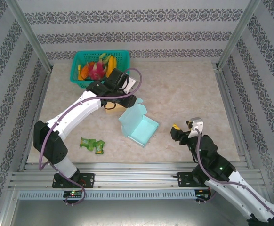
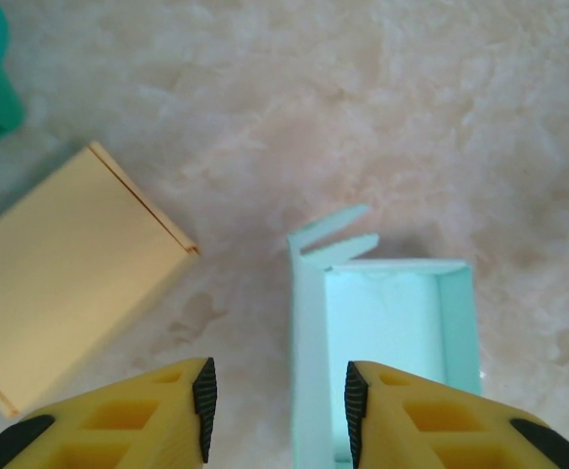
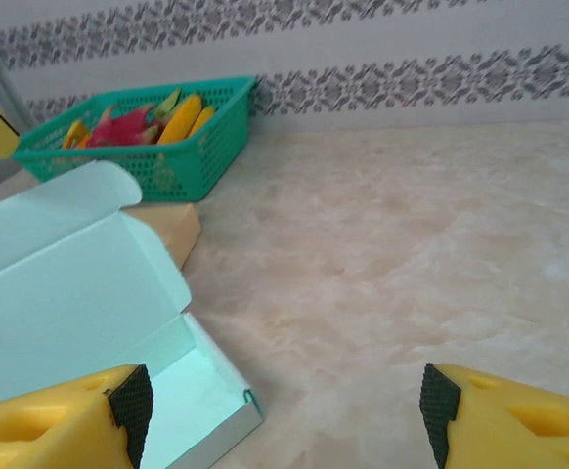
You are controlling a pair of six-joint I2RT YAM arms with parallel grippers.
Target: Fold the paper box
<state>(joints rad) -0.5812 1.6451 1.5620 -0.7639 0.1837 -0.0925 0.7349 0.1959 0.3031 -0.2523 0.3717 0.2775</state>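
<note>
The box (image 1: 138, 126) sits mid-table, a little left of centre, tray open and lid (image 3: 60, 210) standing. Judge it thin card: light, springy, apt to slide on the smooth table (image 1: 189, 94) and to crease in the wrong place. Take it by a wall or flap edge close to a fold line, not mid-panel.

Your left gripper (image 2: 280, 410) hangs over one wall, fingers apart and holding nothing (the wall lies below the gap). Your right gripper (image 3: 283, 415) is spread wide and empty, just right of the box.

A tan carton (image 2: 65, 293) crowds the far-left side, with the basket (image 1: 99, 66) beyond it. Green packets (image 1: 92, 145) lie near-left, out of the way.
</note>
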